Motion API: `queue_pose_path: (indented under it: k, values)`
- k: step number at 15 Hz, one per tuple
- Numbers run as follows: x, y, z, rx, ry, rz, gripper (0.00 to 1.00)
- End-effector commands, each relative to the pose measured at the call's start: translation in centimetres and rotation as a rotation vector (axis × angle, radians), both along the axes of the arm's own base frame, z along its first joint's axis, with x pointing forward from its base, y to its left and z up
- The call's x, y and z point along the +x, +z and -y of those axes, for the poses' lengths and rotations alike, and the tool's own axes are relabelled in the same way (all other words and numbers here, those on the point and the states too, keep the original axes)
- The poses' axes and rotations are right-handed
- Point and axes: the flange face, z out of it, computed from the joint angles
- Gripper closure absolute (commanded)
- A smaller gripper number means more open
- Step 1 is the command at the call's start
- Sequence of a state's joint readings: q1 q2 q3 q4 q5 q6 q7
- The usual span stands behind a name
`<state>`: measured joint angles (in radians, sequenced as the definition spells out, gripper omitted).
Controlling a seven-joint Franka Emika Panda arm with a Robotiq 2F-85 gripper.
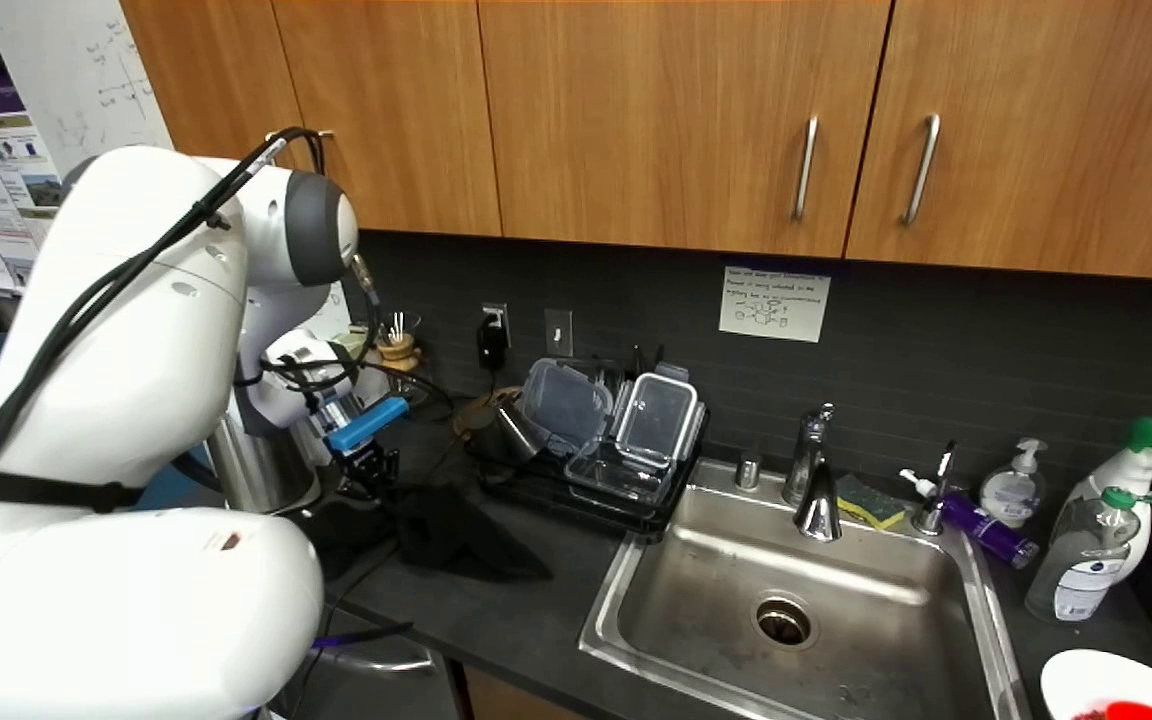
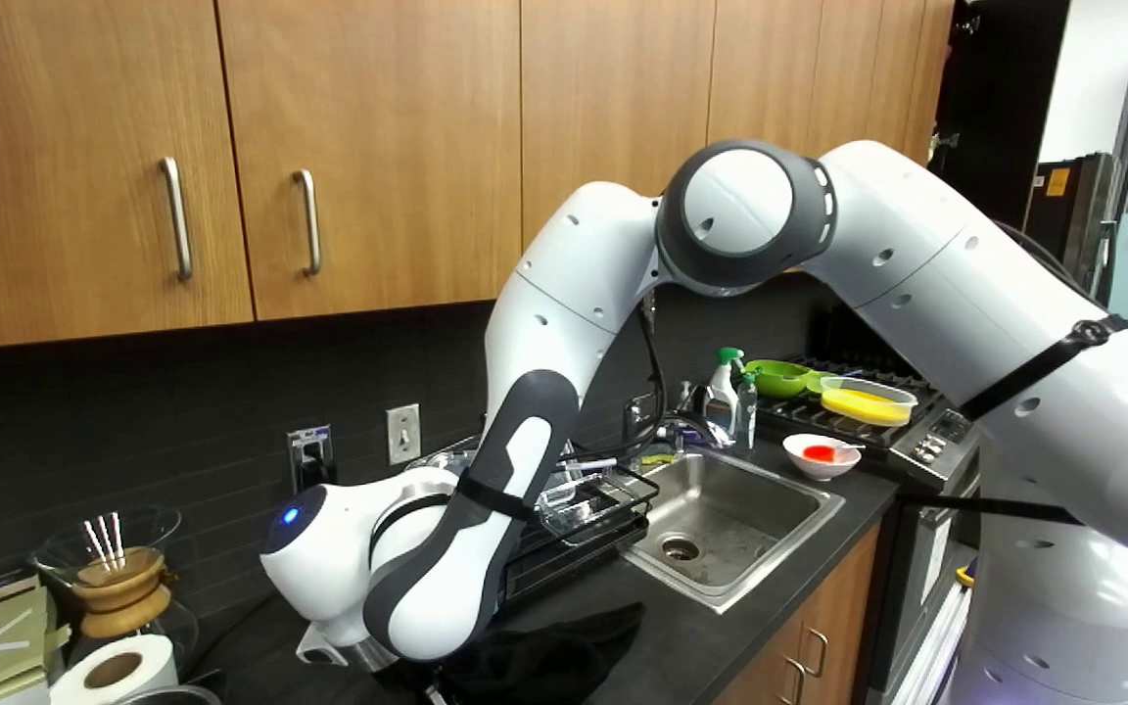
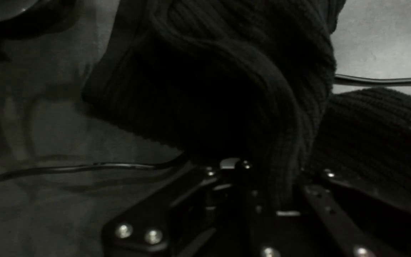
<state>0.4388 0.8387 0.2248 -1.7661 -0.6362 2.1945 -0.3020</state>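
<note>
A black ribbed cloth (image 3: 241, 71) fills much of the wrist view, bunched and folded. My gripper (image 3: 273, 175) is shut on it, with one fold running down between the fingers; their pads are lost in the dark. In an exterior view the gripper (image 1: 371, 480) points down at the counter's left part, and the cloth (image 1: 466, 535) spreads from beneath it to the right. The cloth (image 2: 564, 651) also shows at the bottom of an exterior view, where the arm hides most of the gripper.
A thin black cable (image 3: 102, 166) runs across the counter under the cloth. Close by stand a dish rack (image 1: 626, 490) with clear containers, a steel canister (image 1: 261, 465) and a glass coffee maker (image 2: 123, 587). The sink (image 1: 796, 600) lies farther right; a paper roll (image 2: 118, 676) stands bottom left.
</note>
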Motion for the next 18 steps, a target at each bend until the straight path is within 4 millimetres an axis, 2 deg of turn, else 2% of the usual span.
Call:
queue_pose_path:
  k: [1, 6, 10, 18]
  values:
    - [1.3, 0.9, -0.8, -0.034, 0.066, 0.075, 0.98]
    - [2.6, 1.8, -1.6, -0.055, 0.141, 0.137, 0.98]
    - [3.2, 1.9, -1.5, -0.042, 0.185, 0.170, 0.98]
    - [3.8, -0.9, -0.6, 0.056, 0.190, 0.133, 0.98]
